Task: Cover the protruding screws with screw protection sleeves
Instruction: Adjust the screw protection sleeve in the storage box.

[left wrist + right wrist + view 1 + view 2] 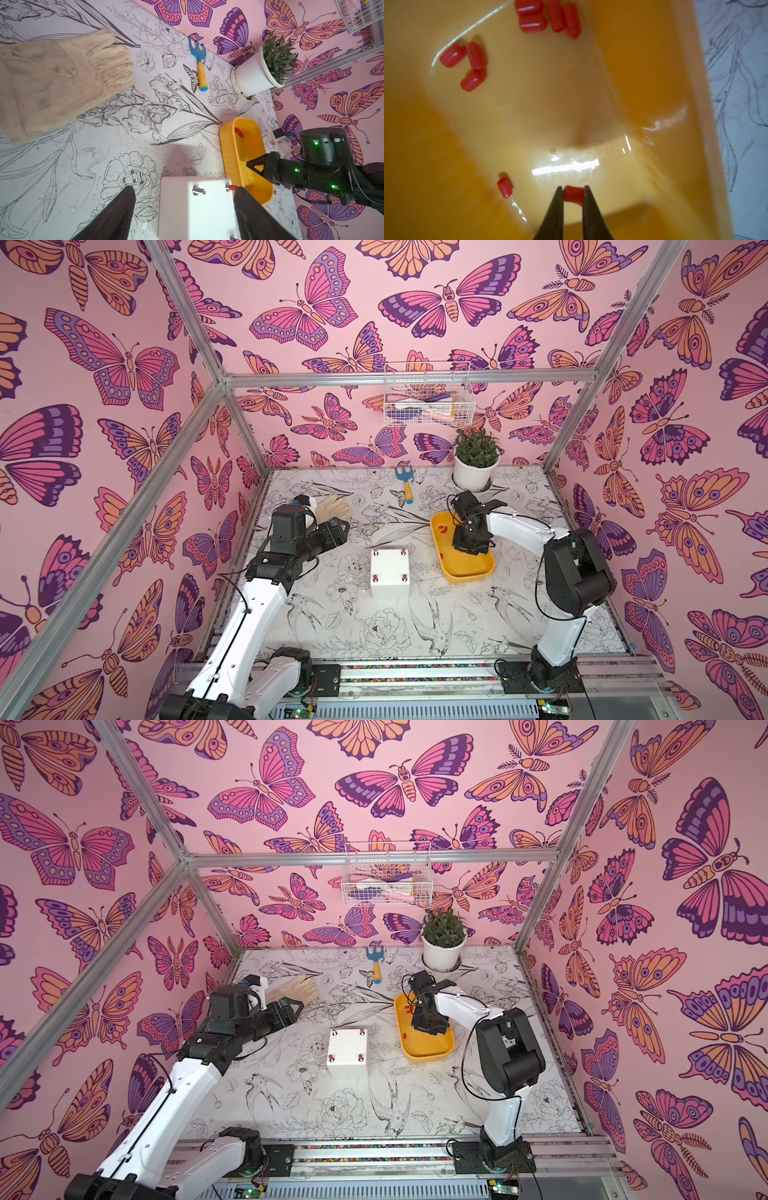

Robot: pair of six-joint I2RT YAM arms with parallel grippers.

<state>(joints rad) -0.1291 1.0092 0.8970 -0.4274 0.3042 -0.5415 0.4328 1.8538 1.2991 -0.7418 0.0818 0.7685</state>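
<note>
- R gripper [573, 187] is pinching one red sleeve [572, 195] in the yellow tray [654, 83], spare sleeves [532, 20] lying loose
- L gripper [342, 527] is hanging wide open near the white box [390, 572], holding nothing
- 3 capped screws [404, 577] are showing red (approx 3/4 done); bare stud [198, 190] is awaiting its cap

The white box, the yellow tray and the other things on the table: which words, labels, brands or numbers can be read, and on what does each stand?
None can be read: no text shows anywhere.
The white box, yellow tray, red sleeves, glove, rake and plant pot show no print.
Items in the wire basket: too small to tell.
</note>
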